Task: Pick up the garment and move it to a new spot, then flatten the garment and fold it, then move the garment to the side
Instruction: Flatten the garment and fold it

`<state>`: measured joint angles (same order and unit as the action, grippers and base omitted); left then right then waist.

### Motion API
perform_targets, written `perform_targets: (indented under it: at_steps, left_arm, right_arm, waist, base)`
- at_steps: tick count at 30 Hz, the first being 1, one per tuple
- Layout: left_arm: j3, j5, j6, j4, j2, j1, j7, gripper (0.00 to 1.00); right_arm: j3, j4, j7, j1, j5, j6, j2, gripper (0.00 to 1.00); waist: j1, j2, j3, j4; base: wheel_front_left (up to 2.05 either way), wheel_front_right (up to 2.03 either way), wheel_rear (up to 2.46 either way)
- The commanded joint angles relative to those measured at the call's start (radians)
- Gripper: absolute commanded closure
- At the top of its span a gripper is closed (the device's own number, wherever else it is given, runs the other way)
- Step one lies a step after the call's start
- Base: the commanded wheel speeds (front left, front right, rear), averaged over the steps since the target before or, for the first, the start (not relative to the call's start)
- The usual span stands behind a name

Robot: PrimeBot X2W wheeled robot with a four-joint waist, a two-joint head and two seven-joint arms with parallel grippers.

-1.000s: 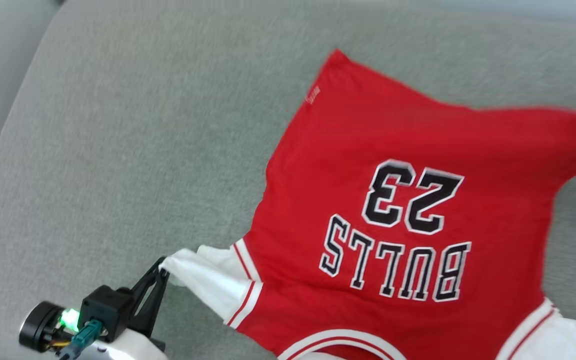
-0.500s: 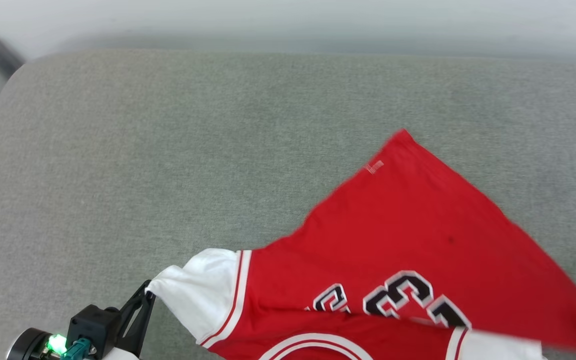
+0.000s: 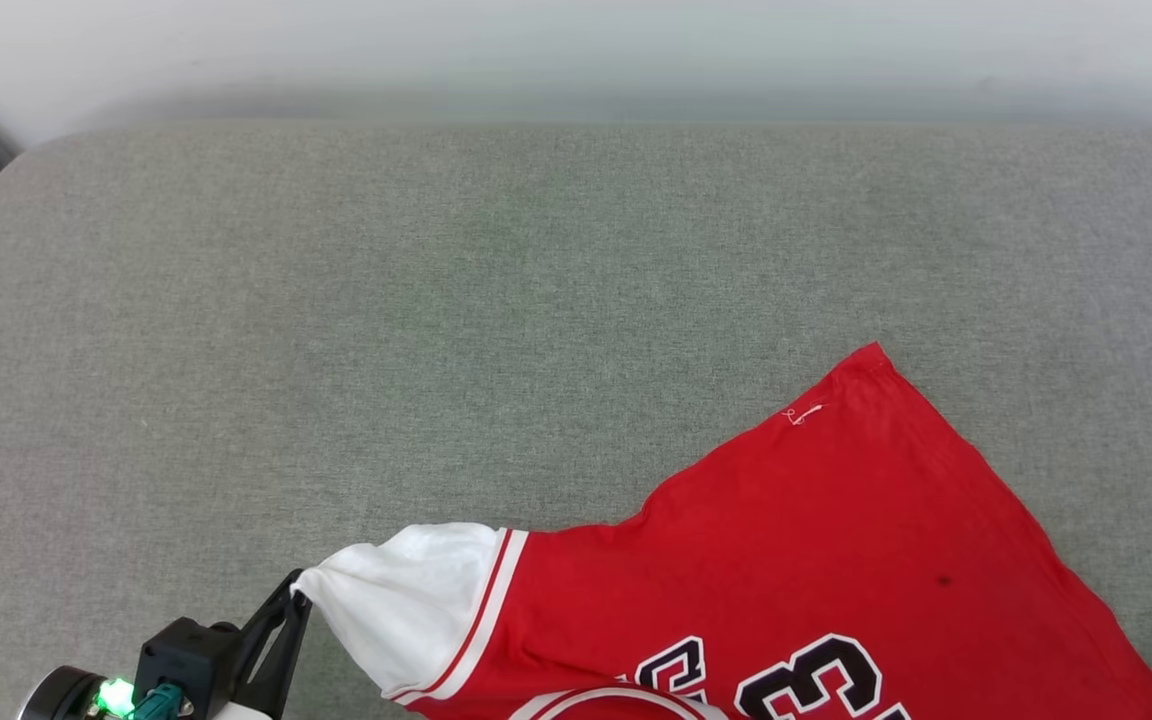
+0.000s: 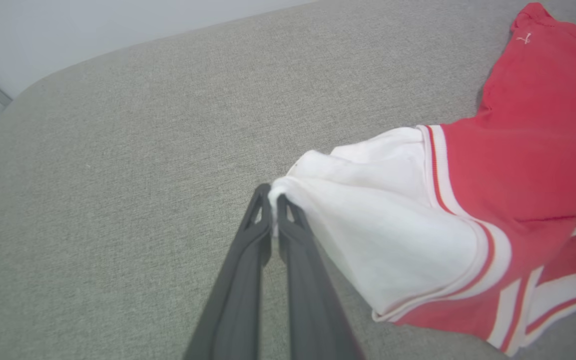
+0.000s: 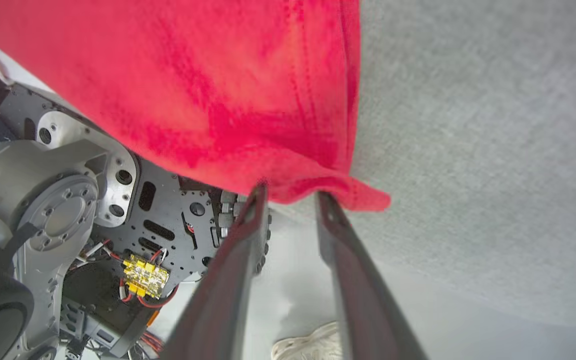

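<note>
In the head view the garment (image 3: 836, 560) lies on the grey cushion (image 3: 436, 300), spread over the cushion's near right part with one red corner pointing toward the cushion's middle and its black lettering (image 3: 796, 685) cut off by the picture's bottom edge. At the cushion's near left the left gripper (image 3: 294, 590) is pinched on the tip of the white sleeve (image 3: 406, 590). From there the cloth runs off to the right, so the shirt's long axis slants from that sleeve toward the cushion's right side. In the left wrist view the left gripper (image 4: 273, 200) has its two dark fingers pressed tight together on the sleeve's point, the sleeve drawn into a cone just above the cushion and the red body beyond it. In the right wrist view the right gripper (image 5: 290, 192) stands with its fingers plainly apart. A red hem corner (image 5: 363, 197) lies across their tips at the cushion's edge, and I cannot tell whether it touches them. Flattening looks to be the step in hand: the left arm has its anchor, and the right arm, nearer the loose hem, would have to close on it and pull away from the left
</note>
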<state>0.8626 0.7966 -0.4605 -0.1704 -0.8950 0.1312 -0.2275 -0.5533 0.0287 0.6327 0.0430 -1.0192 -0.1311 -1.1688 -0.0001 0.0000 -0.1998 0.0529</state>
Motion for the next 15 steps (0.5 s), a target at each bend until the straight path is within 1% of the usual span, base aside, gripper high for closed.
perform_targets:
  at_steps: [1,5,9,12,15]
  left_arm:
    - [-0.001,0.003,-0.003,0.001,0.007,-0.002,-0.003,1.0]
    - [0.004,0.0,-0.003,-0.002,0.011,-0.002,-0.003,1.0]
    - [0.009,-0.01,0.001,-0.005,0.019,0.014,-0.002,1.0]
    - [0.013,-0.018,0.008,-0.004,0.029,0.03,0.001,1.0]
    - [0.017,-0.025,0.018,0.0,0.041,0.05,0.004,1.0]
  right_arm:
    - [0.026,0.003,-0.012,-0.019,0.004,0.001,0.004,0.0]
    - [0.132,0.044,-0.015,-0.077,0.019,0.001,-0.003,0.0]
    - [0.226,0.108,0.025,-0.168,0.038,0.001,-0.016,0.0]
    - [0.251,0.165,0.095,-0.252,0.06,0.001,-0.019,0.0]
    - [0.226,0.217,0.189,-0.352,0.104,0.001,-0.014,0.0]
  waist:
    - [0.0001,0.0,0.003,0.003]
    - [0.0001,0.0,0.004,0.013]
    - [0.0001,0.0,-0.011,0.03]
    - [0.0001,0.0,-0.031,0.045]
    - [0.0001,0.0,-0.055,0.063]
  base:
    - [0.0,0.0,0.0]
    - [0.0,0.0,0.0]
    - [0.0,0.0,0.0]
    - [0.0,0.0,0.0]
    - [0.0,0.0,0.0]
